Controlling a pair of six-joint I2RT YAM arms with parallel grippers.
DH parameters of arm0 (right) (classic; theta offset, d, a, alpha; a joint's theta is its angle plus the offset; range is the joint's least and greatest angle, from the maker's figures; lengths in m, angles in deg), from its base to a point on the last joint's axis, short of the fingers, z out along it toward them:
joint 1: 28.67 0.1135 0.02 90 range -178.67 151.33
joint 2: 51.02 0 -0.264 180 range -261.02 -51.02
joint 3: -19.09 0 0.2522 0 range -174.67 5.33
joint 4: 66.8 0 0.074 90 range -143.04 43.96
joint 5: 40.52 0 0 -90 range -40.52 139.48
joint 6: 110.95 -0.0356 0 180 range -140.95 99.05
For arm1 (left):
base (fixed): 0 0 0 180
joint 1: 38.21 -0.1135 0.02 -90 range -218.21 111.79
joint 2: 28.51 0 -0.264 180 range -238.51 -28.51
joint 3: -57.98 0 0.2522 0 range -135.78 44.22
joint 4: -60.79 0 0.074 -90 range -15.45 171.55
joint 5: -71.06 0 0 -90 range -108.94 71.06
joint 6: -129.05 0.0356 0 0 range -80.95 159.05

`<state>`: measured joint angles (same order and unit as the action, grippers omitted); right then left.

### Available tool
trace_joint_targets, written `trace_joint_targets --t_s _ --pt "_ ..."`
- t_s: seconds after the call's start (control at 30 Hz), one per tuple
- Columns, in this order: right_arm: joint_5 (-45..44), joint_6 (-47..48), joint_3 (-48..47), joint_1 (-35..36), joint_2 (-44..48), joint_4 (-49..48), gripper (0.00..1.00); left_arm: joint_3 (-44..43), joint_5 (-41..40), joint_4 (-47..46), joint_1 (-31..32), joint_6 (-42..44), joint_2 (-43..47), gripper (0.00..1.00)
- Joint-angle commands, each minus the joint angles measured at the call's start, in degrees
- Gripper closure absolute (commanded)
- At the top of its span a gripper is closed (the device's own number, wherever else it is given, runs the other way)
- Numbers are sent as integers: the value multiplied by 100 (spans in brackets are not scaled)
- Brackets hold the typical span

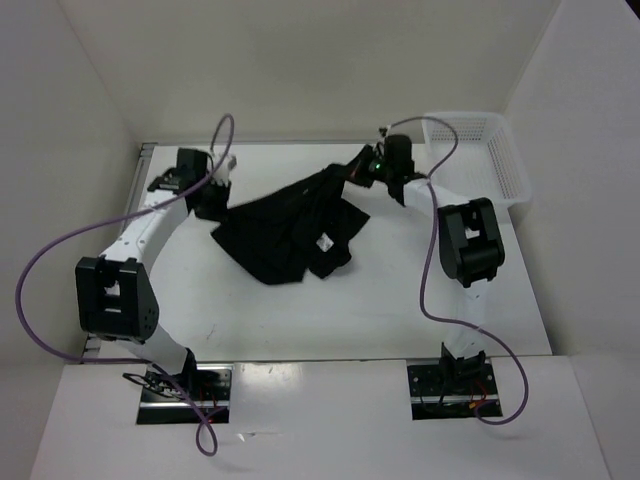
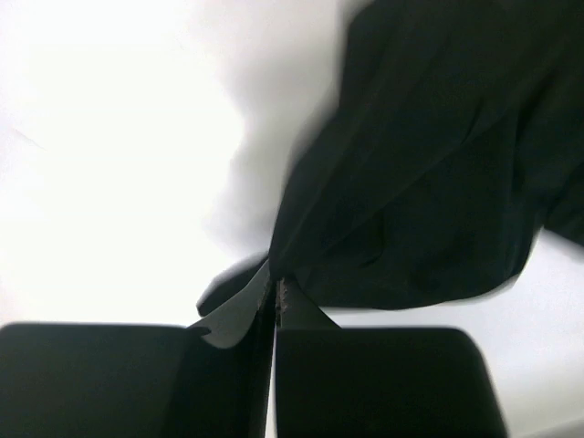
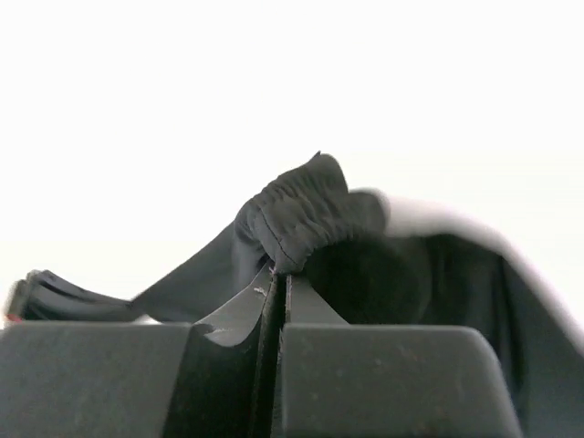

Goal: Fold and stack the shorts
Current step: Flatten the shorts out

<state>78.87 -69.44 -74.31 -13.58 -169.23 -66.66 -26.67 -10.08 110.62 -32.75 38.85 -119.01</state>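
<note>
Black shorts [image 1: 285,235], toward the table's [image 1: 300,320] far edge, were pinched at opposite ends by the closed left gripper [image 2: 276,294] and right gripper [image 3: 278,274], likely for spreading.

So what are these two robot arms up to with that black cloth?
They're working on folding a pair of black shorts. The left gripper is shut on their left edge, the right gripper on a bunched edge at the far side. The shorts hang crumpled from the raised grippers, not yet folded.

Top view overhead, looking down; wrist views close behind own jaws; all share shorts [image 1: 290,235].
</note>
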Motion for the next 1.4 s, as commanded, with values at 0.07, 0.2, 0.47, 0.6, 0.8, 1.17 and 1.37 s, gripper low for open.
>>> trace_joint_targets --t_s 0.07,0.2,0.47,0.6,0.8,1.17,1.37 --pt "23 1060 -2071 -709 667 1324 100 -2022 -516 -382 -404 21 -214 100" --pt "322 1289 -2715 -999 1115 1477 100 -3174 -719 -382 -457 21 -267 100" --pt "567 2053 -1259 -895 2583 1459 100 -2564 -903 -4 -449 21 269 100" --pt "507 2239 163 -894 2953 2170 100 -1026 -1001 49 -186 21 831 100" --pt "331 1449 2588 -1105 3532 2585 63 917 -781 549 246 21 1411 98" --pt "-688 1245 3235 -1166 4360 2734 40 1096 -702 251 -17 21 973 48" --pt "-1311 1193 2779 -510 3402 2918 38 1157 -886 -39 -492 21 701 41"
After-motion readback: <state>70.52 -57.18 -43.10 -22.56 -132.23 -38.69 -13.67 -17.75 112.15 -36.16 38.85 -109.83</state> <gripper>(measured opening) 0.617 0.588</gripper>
